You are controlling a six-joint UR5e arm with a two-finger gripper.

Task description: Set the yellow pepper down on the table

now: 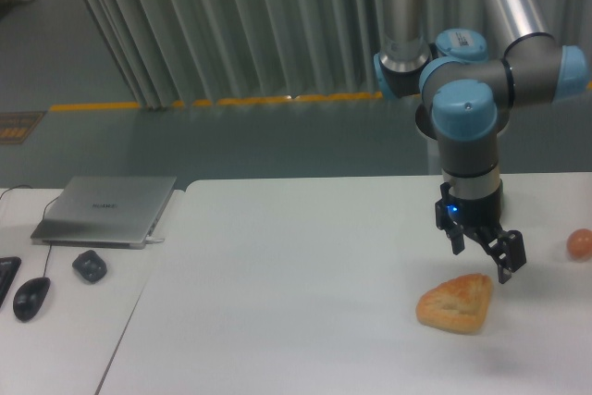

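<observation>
Black mouse (30, 298) far left of the pincer (483, 259), lying on the smaller side surface (55, 339). Small dark object (90, 265) and closed grey laptop (106, 210) near it, also far left. Large white surface (277, 302) below. Golden-brown bread (455, 302) just under the pincer, slightly left, untouched. Pincer released, fingers spread, grasping nothing. Small orange-brown round thing (580, 244) to its right, at the frame edge. Yellow pepper not visible; cannot tell its place.
</observation>
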